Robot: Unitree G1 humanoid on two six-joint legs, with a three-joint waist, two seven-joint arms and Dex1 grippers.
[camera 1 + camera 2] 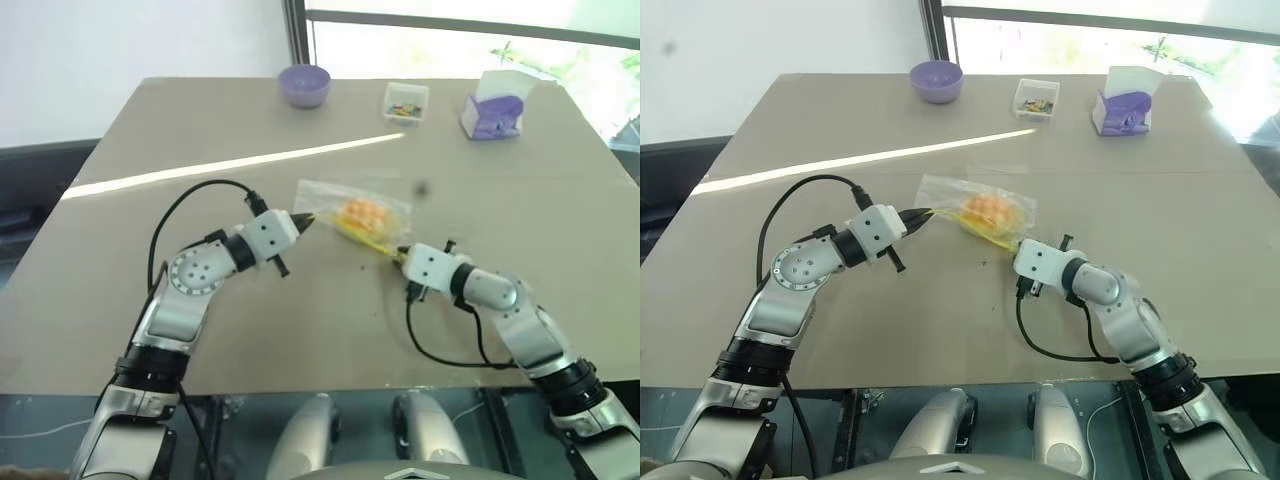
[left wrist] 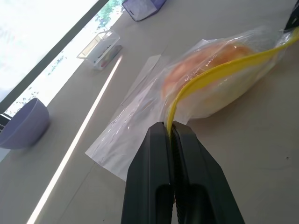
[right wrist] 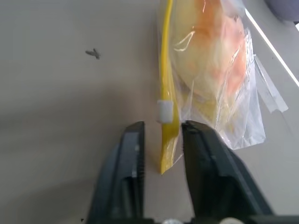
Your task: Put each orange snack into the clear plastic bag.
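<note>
While the bag lay between both arms, we saw the left arm reaching in from the left, its forearm bent at the elbow and its wrist held about level, pointing forward and toward the right. The left gripper [image 2: 170, 128] was clenched on one end of the yellow seal strip [image 2: 210, 74] of the clear plastic bag [image 1: 330, 195], its two black fingers pressed together with the strip running out from between them.

We saw the right arm come in from the right, angled forward and to the left, with its wrist tipped slightly downward toward the table [image 1: 200, 130]. The right gripper [image 3: 162, 128] stood released. Its fingers were apart on either side of the strip's other end, and a gap showed beside the strip in the right wrist view.

The orange snack [image 1: 360, 211] lay inside the bag, a rounded golden lump behind the crinkled plastic. The bag rested near the middle of the table, stretched between the two grippers along its yellow edge.
</note>
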